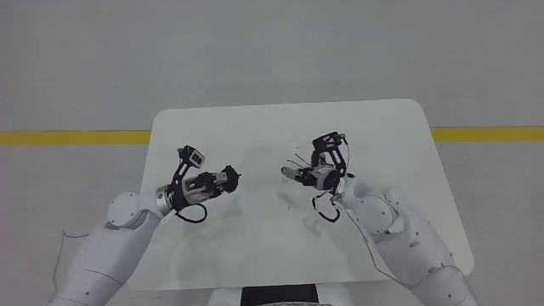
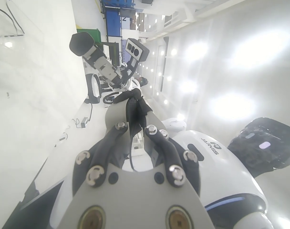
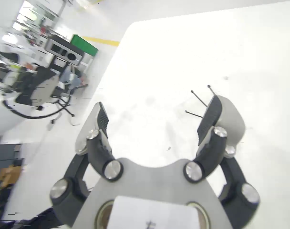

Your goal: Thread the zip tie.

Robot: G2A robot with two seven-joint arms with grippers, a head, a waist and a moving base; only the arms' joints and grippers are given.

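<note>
Here, jaws of the left gripper [image 2: 135, 96] clamp the zip tie [image 2: 130, 156], aligned wristward; the right gripper [image 3: 158, 102] gapes open.

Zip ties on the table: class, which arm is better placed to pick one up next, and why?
Right. Its open gripper hangs just beside the zip ties lying on the table. The left gripper is shut and sits farther from them.
</note>
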